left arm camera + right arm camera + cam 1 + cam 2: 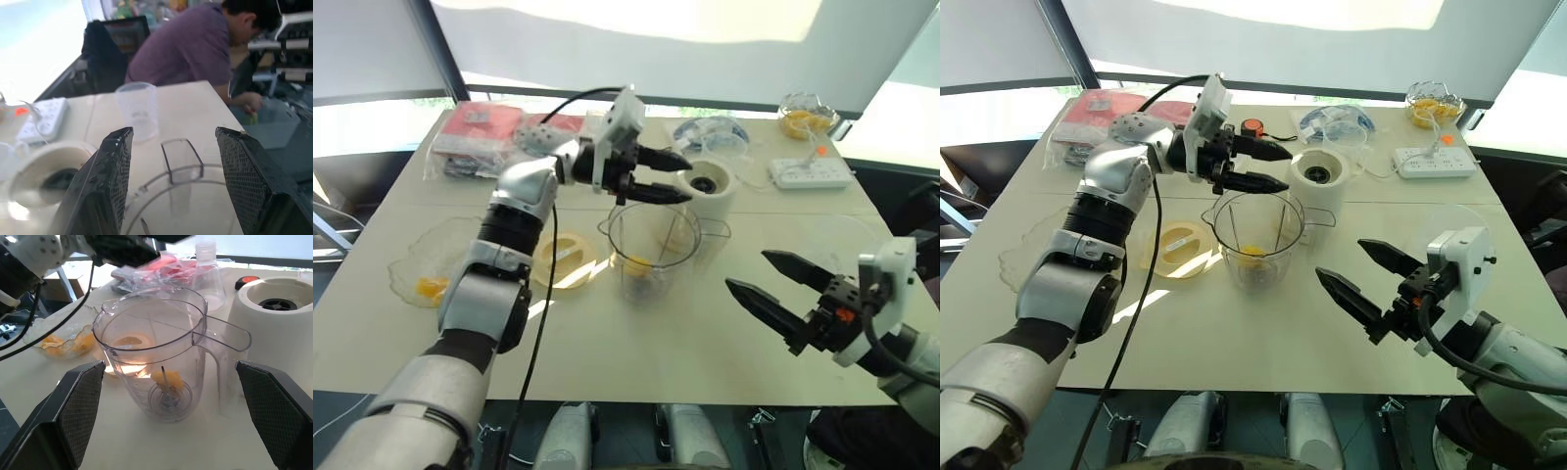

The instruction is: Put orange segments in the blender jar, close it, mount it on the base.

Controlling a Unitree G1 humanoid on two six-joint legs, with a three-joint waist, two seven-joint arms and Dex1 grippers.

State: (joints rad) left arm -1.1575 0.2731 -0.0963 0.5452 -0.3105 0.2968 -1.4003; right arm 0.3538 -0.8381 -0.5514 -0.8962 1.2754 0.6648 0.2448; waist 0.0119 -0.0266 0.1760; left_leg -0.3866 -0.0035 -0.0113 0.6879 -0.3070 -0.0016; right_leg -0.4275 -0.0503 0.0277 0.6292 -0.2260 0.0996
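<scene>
Above jar (pixel 1255 238), left gripper (pixel 1271 167) agape

I'm watching the clear blender jar (pixel 1255 240) standing upright and uncovered right under the spread jaws of the left gripper (pixel 1288 167), one orange segment (pixel 167 379) lying by its blades. The white base (pixel 1318 186) is sitting just beyond those jaws, beside the jar; the yellow lid (pixel 1178 250) is lying flat left of the jar.
</scene>
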